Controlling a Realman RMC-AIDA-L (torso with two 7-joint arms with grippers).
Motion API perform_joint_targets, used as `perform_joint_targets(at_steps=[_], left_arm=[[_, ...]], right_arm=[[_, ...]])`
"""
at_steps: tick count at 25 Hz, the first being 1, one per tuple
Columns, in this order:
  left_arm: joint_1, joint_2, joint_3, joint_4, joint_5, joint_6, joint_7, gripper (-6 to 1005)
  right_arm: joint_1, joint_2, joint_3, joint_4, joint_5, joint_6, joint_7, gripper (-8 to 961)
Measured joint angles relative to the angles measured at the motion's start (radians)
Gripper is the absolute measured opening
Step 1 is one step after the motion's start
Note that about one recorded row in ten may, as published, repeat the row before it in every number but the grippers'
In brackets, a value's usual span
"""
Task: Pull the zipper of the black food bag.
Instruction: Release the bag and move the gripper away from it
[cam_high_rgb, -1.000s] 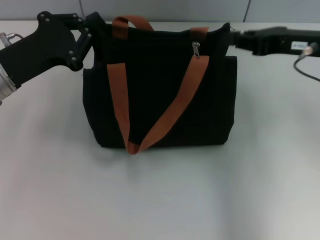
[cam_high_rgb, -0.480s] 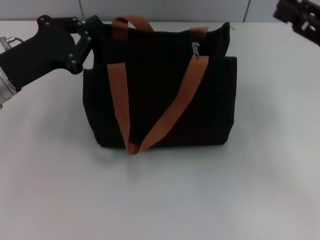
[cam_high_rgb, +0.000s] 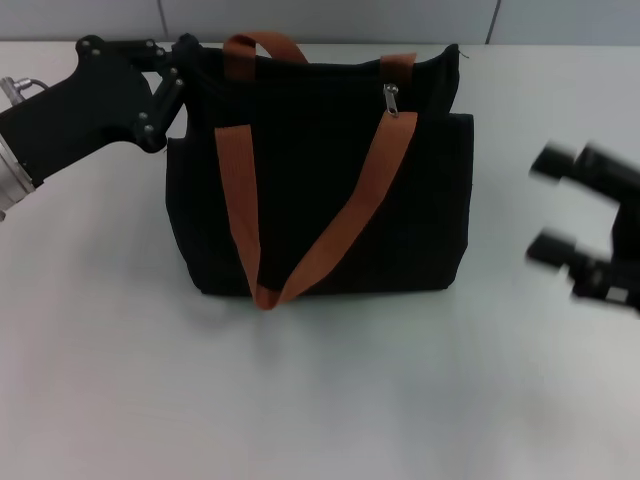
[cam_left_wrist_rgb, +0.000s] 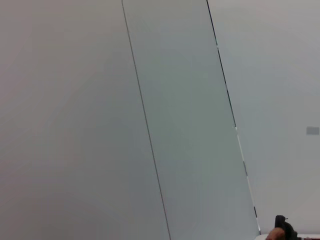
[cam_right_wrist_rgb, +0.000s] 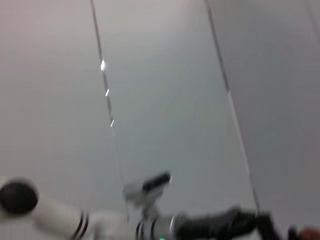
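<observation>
Here the left gripper (cam_high_rgb: 178, 62) pinches the far-left top corner of the boxy black fabric food bag (cam_high_rgb: 320, 185), while the right gripper (cam_high_rgb: 556, 205), jaws spread and empty, hangs right of it, the silver zipper tab (cam_high_rgb: 392, 99) untouched.

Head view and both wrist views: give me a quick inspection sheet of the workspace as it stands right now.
Surface: white table, bare in front of the bag.
Job's things: black food bag stands upright; the zipper pull hangs near the top edge, by the right-hand orange-brown strap, with nothing gripping it.
Clutter: nothing seen.
Grippers: left gripper is at the bag's upper left corner, gripping the fabric. Right gripper is out to the bag's right, clear of it, jaws apart and empty.
Cables: a short grey one on the left arm, behind its gripper.
Surroundings: grey panelled wall fills the left wrist view; the right wrist view shows the same kind of wall and the left arm.
</observation>
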Motion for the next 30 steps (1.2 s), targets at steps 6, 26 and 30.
perform_joint_targets(at_steps=[6,26,30], left_arm=[[0.000,0.001,0.001,-0.014,0.000,-0.018,-0.028,83],[0.014,0.061,0.008,0.039,0.082,-0.047,-0.421,296],[0.028,0.101,0.008,0.113,0.181,0.004,-0.576,433]], right_arm=[[-0.002,0.017,0.002,0.002,-0.202,0.067,-0.096,817],[0.023,0.028,0.001,0.004,-0.265,0.155,-0.125,820],[0.031,0.029,0.001,0.008,-0.266,0.175,-0.125,820]])
